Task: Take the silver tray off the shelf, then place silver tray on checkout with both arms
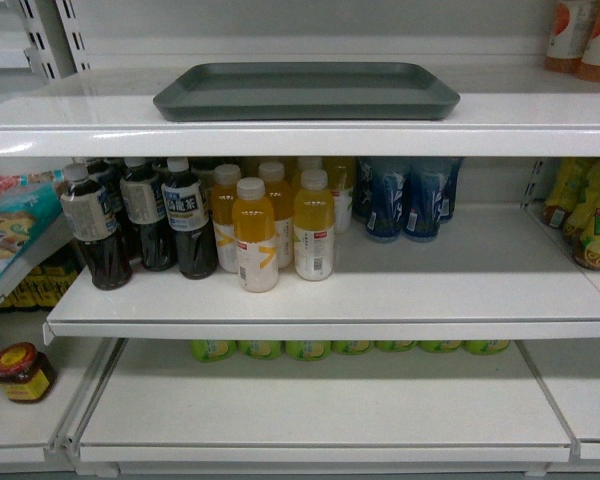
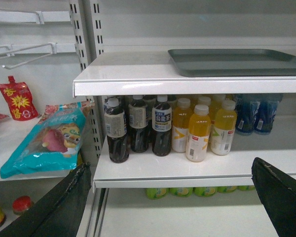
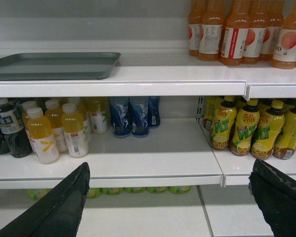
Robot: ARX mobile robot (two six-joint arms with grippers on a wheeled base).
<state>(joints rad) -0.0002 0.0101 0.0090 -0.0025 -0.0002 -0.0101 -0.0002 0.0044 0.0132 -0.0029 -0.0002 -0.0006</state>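
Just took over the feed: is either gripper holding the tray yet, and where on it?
Nothing is held. The dark grey-green tray lies flat on the shelf; the left gripper and right gripper are open, below it and apart from it.

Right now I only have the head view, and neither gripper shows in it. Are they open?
Observer: Both are open. The left gripper and the right gripper each show two spread black fingers with nothing between them, and neither touches the tray.
Operator: What stands right of the tray? My view cuts it off.
Observer: A row of tall orange bottles on the next board, with bare shelf between them and the tray's right end.
Operator: And on the left?
Observer: Bare shelf up to the board's end, then wire hooks beyond the upright post.
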